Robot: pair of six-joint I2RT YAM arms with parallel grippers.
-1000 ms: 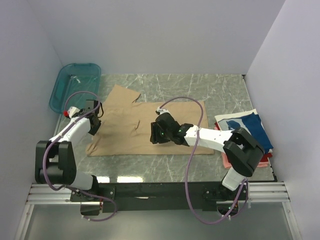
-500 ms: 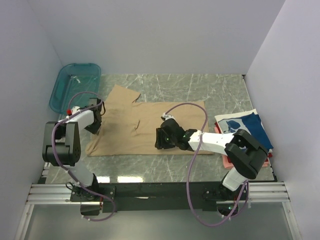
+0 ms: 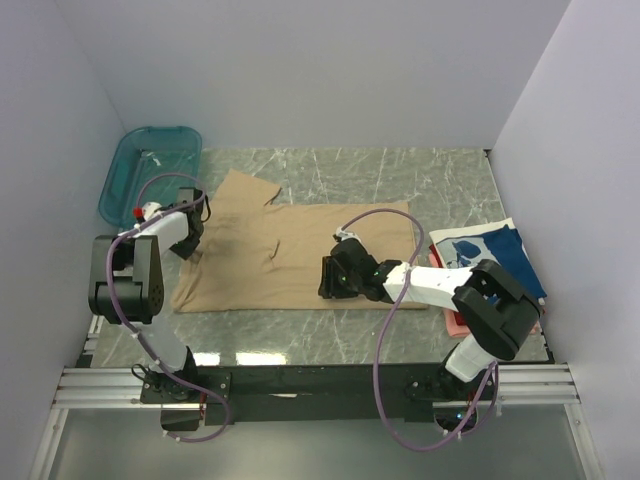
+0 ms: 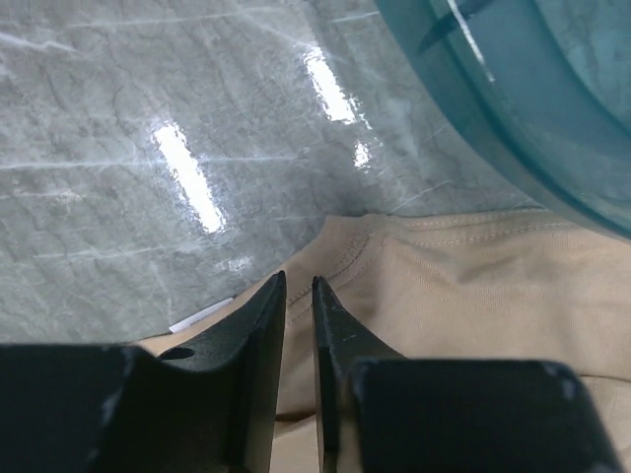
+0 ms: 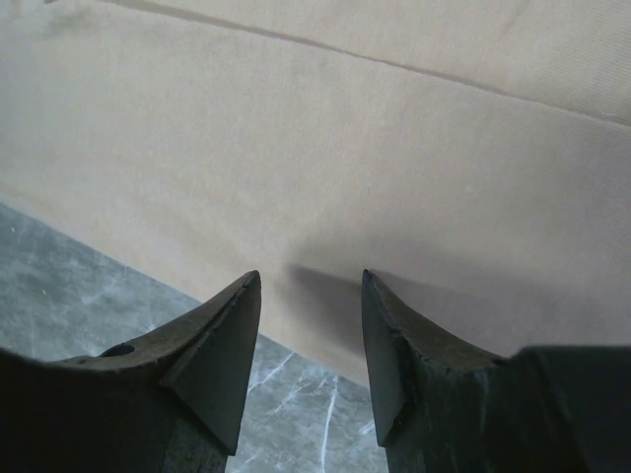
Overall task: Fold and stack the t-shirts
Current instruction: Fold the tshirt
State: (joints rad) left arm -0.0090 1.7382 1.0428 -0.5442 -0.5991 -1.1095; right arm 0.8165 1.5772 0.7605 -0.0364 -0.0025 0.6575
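A tan t-shirt (image 3: 290, 250) lies spread flat on the marble table (image 3: 400, 170). My left gripper (image 3: 190, 238) sits at the shirt's left sleeve. In the left wrist view its jaws (image 4: 299, 281) are nearly together at the sleeve hem, with nothing in the narrow gap. My right gripper (image 3: 330, 280) hovers over the shirt's near hem. Its fingers (image 5: 311, 281) stand apart with nothing between them, above the tan cloth (image 5: 296, 128) and its edge. A folded navy t-shirt with white print (image 3: 490, 258) tops a stack at the right, with red and pink cloth (image 3: 455, 322) under it.
A teal plastic basket (image 3: 150, 170) stands at the back left, and its rim (image 4: 513, 99) is close to my left gripper. White walls enclose the table on three sides. Bare marble (image 5: 79, 296) shows along the near edge in front of the shirt.
My left gripper has shifted a little toward the back on the sleeve and its jaws have narrowed. My right gripper has slid to the right along the near hem, still open.
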